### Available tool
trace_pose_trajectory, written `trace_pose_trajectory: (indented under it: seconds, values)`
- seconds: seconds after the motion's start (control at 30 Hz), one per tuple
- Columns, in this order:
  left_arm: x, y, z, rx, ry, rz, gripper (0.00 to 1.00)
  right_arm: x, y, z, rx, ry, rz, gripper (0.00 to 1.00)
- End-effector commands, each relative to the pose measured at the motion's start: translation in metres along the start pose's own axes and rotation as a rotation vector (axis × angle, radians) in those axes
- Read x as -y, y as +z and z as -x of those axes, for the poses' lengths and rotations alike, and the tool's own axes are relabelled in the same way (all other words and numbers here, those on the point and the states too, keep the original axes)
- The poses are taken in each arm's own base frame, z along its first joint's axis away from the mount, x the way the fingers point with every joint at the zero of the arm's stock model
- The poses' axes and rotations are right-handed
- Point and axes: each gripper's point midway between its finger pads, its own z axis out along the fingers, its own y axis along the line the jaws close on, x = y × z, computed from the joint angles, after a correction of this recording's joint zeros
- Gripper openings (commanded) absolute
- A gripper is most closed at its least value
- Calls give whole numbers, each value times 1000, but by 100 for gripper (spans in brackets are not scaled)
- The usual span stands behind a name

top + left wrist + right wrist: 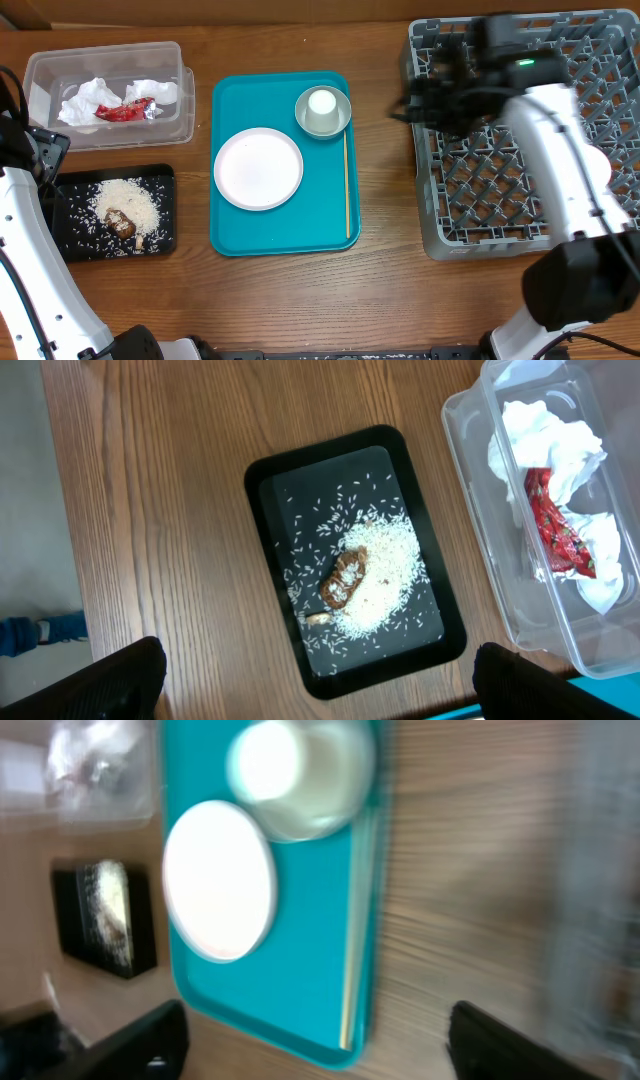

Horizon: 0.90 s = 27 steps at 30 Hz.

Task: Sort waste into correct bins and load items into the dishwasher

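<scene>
**A:** What does the overhead view show that the wrist views leave out?

**B:** It shows the grey dish rack [470, 190] whole, at the right of the table [390, 290]. The right arm reaches over the rack's far left corner. In the right wrist view the rack is only a grey smear at the right edge.

**A:** And the right gripper [318, 1010]?

**B:** Its two fingers sit wide apart in the lower corners of that blurred view, with nothing between them. Below them lies the teal tray [290, 225]. A round white plate [258, 168] lies on it. A grey bowl [323, 129] stands at the tray's far right corner with a small white cup [321, 102] inside. A thin wooden stick [347, 185] lies along the tray's right edge.

**A:** What about the left side?

**B:** The left wrist view is the sharp one. The left gripper [318, 655] is spread wide, holds nothing and hangs over the black tray [310, 490]. That tray holds a heap of white rice [385, 575], with loose grains scattered around it. A brown lump [343, 578] lies against the heap.

**A:** And the clear tub [480, 510]?

**B:** It stands just beside the black tray, on the far side. Inside are crumpled white napkins [545, 435] with a red wrapper [555, 530] lying among them.
</scene>
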Motion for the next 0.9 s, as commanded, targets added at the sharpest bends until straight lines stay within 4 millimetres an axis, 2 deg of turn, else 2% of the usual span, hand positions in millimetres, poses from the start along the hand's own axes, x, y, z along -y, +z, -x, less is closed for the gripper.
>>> trace_pose_trajectory:
  seconds: [0.0,0.07,0.23,0.4,0.53,0.7,0.87]
  values:
    - [-1,-2,-1,-1,-21,-5,100,-47,9,-1,53,-106,-19,93]
    - [-1,-2,-1,-1,-21,-5,100,-60,20,0,102,-105,-92,97]
    - [-1,-2,-1,-1,-21,-5,100,-91,44,1,218,-146,-198,98]
    - [-1,-2,-1,-1,-21,-5,100,-104,63,20,333,-156,-233,98]
    - [-1,-2,-1,-1,-21,-5,100,-105,85,39,387,-178,-227,100]
    - [-1,-2,-1,-1,-21,-5,100,-85,126,53,391,-200,-276,100]
    - [-1,-2,-1,-1,-21,-5,100,-73,141,58,407,-195,-319,100]
